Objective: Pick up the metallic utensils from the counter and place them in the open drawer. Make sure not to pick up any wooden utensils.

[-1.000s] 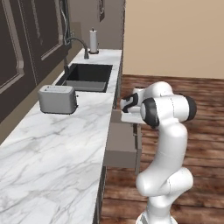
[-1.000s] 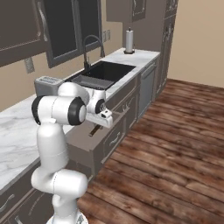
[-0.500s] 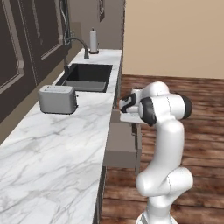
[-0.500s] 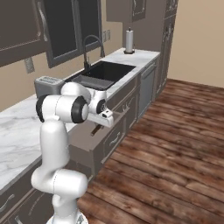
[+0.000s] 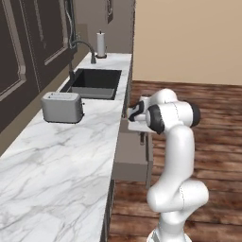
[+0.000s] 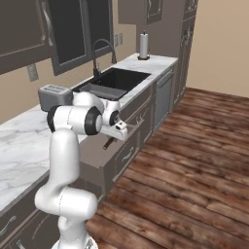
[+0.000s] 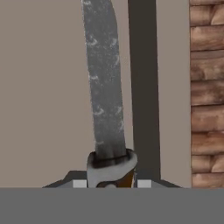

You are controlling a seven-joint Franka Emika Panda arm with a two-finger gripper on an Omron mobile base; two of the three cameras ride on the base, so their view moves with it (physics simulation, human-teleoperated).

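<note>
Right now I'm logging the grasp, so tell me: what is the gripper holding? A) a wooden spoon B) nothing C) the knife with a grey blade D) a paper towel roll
C: in the hand view the knife runs up from between the fingertips of the gripper, its grey blade over the open drawer.

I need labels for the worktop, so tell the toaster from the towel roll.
The toaster is grey, boxy and low; the roll is white, a slim upright cylinder. The toaster stands on the near side of the sink, the roll beyond it at the far end. Both stand on the marble worktop.
</note>
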